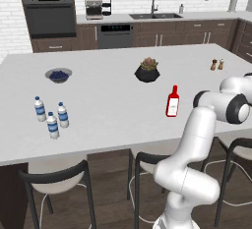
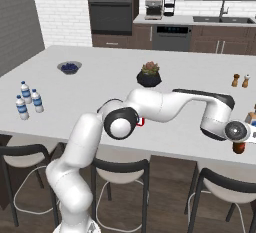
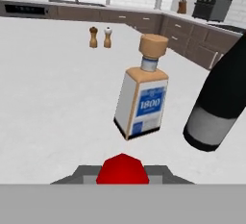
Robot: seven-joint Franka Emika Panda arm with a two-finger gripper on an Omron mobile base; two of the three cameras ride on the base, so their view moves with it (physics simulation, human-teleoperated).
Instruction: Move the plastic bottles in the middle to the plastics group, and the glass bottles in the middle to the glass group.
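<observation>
Gripper: clenched on brown bottle, lower right
Why: likely for carrying to glass group, upper right

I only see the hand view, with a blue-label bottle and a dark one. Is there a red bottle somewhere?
Observer: Yes. A red bottle stands alone mid-counter, nearer than the plant.
Operator: Any water bottles?
Observer: Three water bottles stand together at the far left of the base views.
Operator: What's near them?
Observer: A bowl of blueberries, farther back on the counter.
</observation>
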